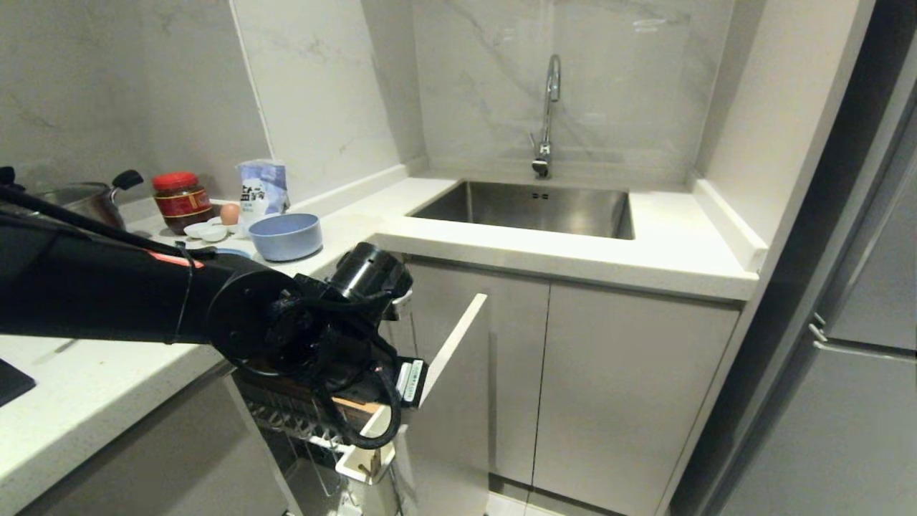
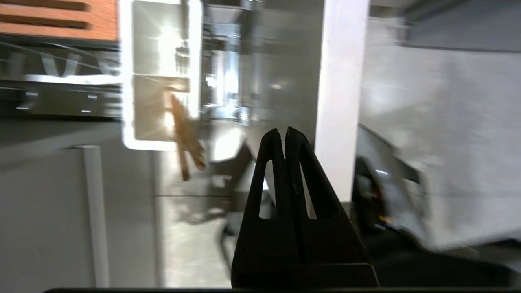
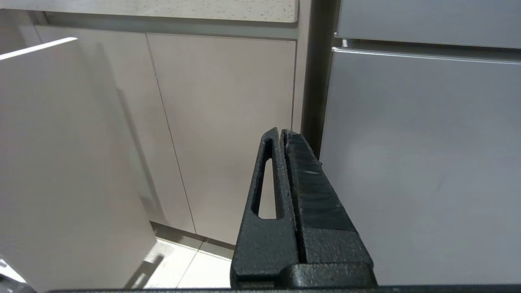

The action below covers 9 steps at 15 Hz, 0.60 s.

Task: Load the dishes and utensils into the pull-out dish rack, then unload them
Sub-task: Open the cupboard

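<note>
One pale-blue bowl (image 1: 285, 236) stands on the white counter (image 1: 501, 244), on the stretch left of the sink (image 1: 530, 208) and near the front edge above the pull-out dish rack (image 1: 337, 423). Only a sliver of the pale-blue plate (image 1: 233, 252) shows just left of the bowl, behind the left arm (image 1: 107, 301). Behind them sit one red-lidded jar (image 1: 180, 201), one white bag (image 1: 262, 188), one egg (image 1: 229, 213) and two small white saucers (image 1: 206, 231); one steel pot (image 1: 86, 199) stands at the counter's far left.

The rack is drawn out from the cabinet run, its grey panel front (image 1: 458, 387) angled into the aisle. Its wooden strip (image 2: 57, 18) and white utensil caddy (image 2: 160, 75) show in the left wrist view, where a pair of chopsticks (image 2: 185, 138) stands in the caddy's nearer compartment, leaning over its rim. The spoon cannot be made out.

The left gripper (image 2: 283, 131) hangs over the rack beside the panel's inner face, jaws pressed together and holding nothing. The right gripper (image 3: 281, 131) is parked low facing the cabinet doors (image 3: 228, 134) and the grey fridge (image 3: 427, 162), its jaws also fully closed and empty.

Open floor lies between the panel front and the fridge; the counter right of the sink is a narrow strip ending at a side wall.
</note>
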Tool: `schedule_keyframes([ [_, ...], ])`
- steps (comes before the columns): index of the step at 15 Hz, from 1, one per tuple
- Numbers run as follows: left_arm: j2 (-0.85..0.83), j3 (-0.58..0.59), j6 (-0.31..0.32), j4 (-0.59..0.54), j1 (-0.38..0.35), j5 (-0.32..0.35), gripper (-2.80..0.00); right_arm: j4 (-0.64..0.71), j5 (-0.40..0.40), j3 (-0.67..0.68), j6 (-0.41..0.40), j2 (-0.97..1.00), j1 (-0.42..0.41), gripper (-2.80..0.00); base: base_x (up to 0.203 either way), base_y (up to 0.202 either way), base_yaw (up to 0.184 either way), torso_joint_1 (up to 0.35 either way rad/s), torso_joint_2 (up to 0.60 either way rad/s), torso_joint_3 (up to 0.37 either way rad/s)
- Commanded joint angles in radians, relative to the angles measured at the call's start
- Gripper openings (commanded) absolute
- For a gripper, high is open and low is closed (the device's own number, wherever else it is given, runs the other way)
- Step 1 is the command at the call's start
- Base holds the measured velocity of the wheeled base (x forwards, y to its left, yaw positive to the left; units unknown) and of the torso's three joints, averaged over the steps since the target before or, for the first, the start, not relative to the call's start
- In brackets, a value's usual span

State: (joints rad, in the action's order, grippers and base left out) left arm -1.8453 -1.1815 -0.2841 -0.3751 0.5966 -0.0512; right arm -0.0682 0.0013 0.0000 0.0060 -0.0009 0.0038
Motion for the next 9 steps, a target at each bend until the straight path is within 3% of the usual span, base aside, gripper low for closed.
schedule_keyframes([
  [1, 0.009, -0.005, -0.057, -0.001, 0.046, 0.043, -2.8, -0.001, 0.0, 0.023, 0.0, -0.001, 0.001, -2.8, 0.0, 0.0, 0.0, 0.0, 0.0, 0.0],
  [6, 0.005, -0.019, -0.158, 0.004, 0.093, 0.147, -2.8, -0.001, 0.0, 0.023, 0.0, -0.001, 0.001, -2.8, 0.0, 0.0, 0.0, 0.0, 0.0, 0.0],
  [9, 0.0, -0.017, -0.178, 0.002, 0.116, 0.174, -2.8, -0.001, 0.0, 0.023, 0.0, -0.001, 0.001, -2.8, 0.0, 0.0, 0.0, 0.0, 0.0, 0.0],
])
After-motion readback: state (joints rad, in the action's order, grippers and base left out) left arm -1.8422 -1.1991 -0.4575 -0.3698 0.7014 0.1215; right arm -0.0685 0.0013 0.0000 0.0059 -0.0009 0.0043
